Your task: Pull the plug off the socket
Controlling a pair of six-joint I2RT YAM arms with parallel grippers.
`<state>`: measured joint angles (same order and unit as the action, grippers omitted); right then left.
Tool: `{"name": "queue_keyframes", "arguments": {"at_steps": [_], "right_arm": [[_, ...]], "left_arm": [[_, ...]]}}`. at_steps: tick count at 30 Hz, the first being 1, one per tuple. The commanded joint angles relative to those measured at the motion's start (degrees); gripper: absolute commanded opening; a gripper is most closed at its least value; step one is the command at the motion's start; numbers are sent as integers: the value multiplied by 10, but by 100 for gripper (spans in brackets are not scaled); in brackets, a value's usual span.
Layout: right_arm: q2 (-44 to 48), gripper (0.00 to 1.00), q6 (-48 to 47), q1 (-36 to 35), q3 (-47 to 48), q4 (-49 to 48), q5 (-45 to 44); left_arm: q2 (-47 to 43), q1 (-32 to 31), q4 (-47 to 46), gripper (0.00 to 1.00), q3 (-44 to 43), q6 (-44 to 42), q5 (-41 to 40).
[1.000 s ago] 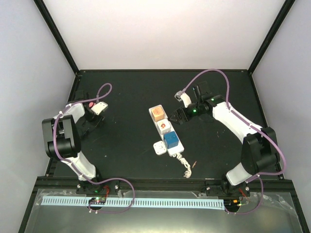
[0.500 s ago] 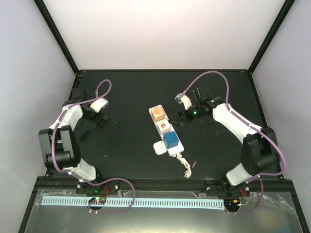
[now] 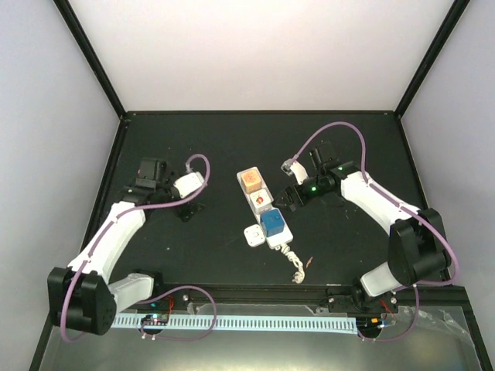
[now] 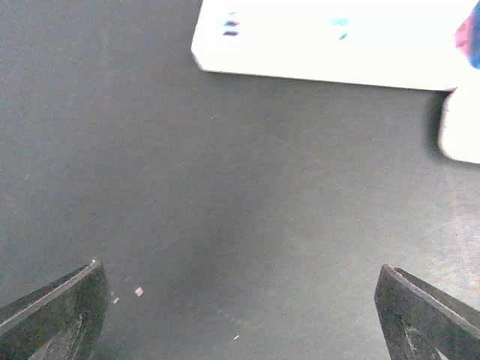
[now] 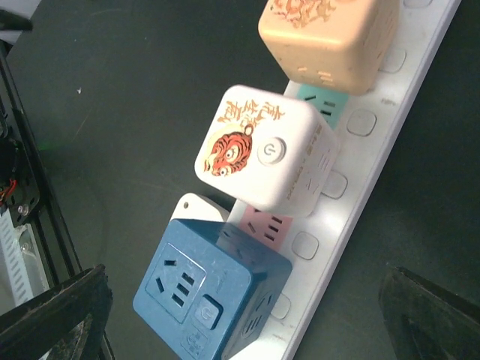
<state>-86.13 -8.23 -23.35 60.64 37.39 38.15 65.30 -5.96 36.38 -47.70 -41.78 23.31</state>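
Note:
The socket [image 3: 267, 212] is a long white strip lying aslant mid-table, its bundled cord [image 3: 295, 264] at the near end. Three cube plugs sit in it: peach [image 3: 250, 179], white with a tiger picture [image 3: 261, 201] and blue [image 3: 272, 222]. My right gripper [image 3: 288, 197] hovers open just right of the strip. In its wrist view the strip [image 5: 375, 150] and the tiger cube [image 5: 266, 154] lie ahead, and the blue cube [image 5: 214, 296] sits between the spread fingertips [image 5: 431, 311]. My left gripper [image 3: 195, 207] stands open over bare table left of the strip [image 4: 330, 41].
A small white cube adapter [image 3: 253, 236] lies loose on the table against the strip's left side, by the blue cube; it also shows in the wrist views [image 5: 196, 208] [image 4: 461, 124]. Black frame posts and white walls ring the black table [image 3: 193, 147].
My left arm swung in from the table's far left toward the strip, and its gripper opened. The right gripper edged slightly nearer the strip.

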Motion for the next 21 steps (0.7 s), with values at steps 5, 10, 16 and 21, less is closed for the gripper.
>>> {"name": "queue_keyframes", "arguments": {"at_steps": [5,10,16,21], "right_arm": [[13,100,24,4,-32,-11,24],[5,100,39,4,-50,-30,45],[-8,99,48,4,-65,-43,51],[-23,99,56,0,-76,-56,51]], "left_arm": [[-45,-141,-56,99,22,60,-12],[-22,-229,-86,99,38,118,-63],[-3,-319,-148,99,79,160,-106],[53,-374,-166,99,68,193,-130]]}}
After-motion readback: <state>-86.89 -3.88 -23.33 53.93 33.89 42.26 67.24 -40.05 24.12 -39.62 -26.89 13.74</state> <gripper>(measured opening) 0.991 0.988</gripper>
